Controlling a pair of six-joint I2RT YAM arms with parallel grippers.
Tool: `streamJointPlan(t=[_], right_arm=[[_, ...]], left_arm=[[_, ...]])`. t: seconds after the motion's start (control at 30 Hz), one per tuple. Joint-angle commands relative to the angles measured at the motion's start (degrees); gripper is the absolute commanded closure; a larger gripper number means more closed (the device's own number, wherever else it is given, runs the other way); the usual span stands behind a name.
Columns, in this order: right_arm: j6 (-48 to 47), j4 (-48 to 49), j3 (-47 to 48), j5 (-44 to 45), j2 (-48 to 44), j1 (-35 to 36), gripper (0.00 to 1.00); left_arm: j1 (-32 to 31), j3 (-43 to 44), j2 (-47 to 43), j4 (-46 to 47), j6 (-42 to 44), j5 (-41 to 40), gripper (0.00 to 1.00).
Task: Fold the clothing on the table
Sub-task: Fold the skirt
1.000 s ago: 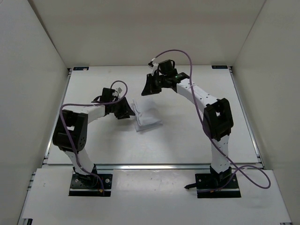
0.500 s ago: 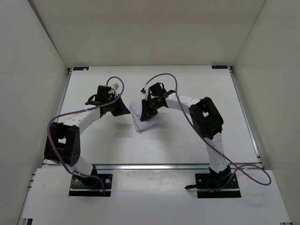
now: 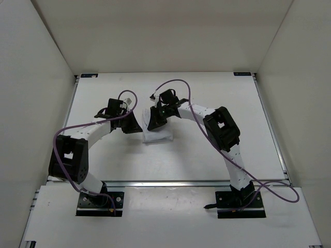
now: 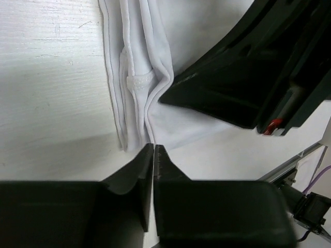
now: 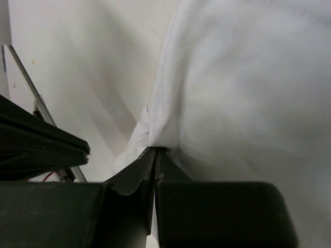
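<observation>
Clothing (image 3: 158, 136) is folded small, nearly done I judge; my right fingers (image 5: 129, 186) pinch it, left fingers (image 4: 134, 181) closed at its edge.

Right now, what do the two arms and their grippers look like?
Both arms, left arm and right arm, have white links with chunky black joint housings and stand on black base plates. A purple cable loops along each. The left gripper and right gripper are matte black with flat wedge-shaped fingers; a small red mark shows on the right gripper's body.
</observation>
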Motion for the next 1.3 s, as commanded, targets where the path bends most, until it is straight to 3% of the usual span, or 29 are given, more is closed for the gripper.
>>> streamJointPlan(t=[0.0,0.07,0.1,0.17,0.27,0.37,0.43,0.5,0.57,0.63,0.7,1.0,1.27], right_arm=[[-0.3,-2.2,7.9,0.3,-0.8,-2.5,1.0],[-2.2,-5.1,10.8,3.4,-3.8,-3.5,0.99],[-2.7,-5.8,11.0,5.5,-5.5,-4.4,0.95],[-3.8,-6.5,10.4,7.8,-8.4,-6.4,0.68],[-4.2,-8.6,7.5,9.2,-12.4,-10.6,0.51],[-5.6,-9.2,0.5,12.5,-18.6,-13.5,0.37],[-6.3,-7.3,-5.5,13.9,-24.5,-15.2,0.32],[-5.8,-5.0,-11.7,13.4,-28.6,-16.6,0.36],[-5.0,-0.3,-19.8,11.0,-33.2,-18.1,0.48],[-3.6,3.0,-25.6,9.7,-35.8,-18.3,0.8],[-2.3,4.9,-29.9,8.3,-37.6,-17.5,0.97],[-1.9,8.3,-35.3,7.5,-38.8,-10.6,1.0],[-1.7,7.1,-36.8,7.5,-39.7,-14.1,0.99]], left_arm=[[0.7,-0.2,-3.8,-0.8,1.3,0.2,0.82],[0.4,0.4,-4.4,-1.5,1.9,-0.9,0.73],[-0.9,0.6,-4.1,-1.2,2.4,-1.2,0.64],[-2.4,0.8,-4.3,-0.9,2.7,-3.5,0.5],[-3.9,2.0,-3.5,-0.9,3.0,-3.3,0.37],[-4.4,3.6,-4.1,0.0,2.6,-2.0,0.33],[-5.5,3.8,-5.1,2.5,1.6,-1.4,0.38],[-6.6,2.8,-5.4,5.0,-0.1,-0.6,0.52],[-7.6,1.4,-6.1,9.1,-2.8,-0.2,0.73],[-9.0,-1.4,-5.7,13.3,-6.5,0.5,0.87],[-9.4,-5.7,-5.9,17.6,-9.4,0.8,0.98],[-9.9,-14.4,-1.4,25.5,-14.8,-3.3,1.0],[-7.5,-12.1,3.3,21.2,-11.1,-2.1,1.0]])
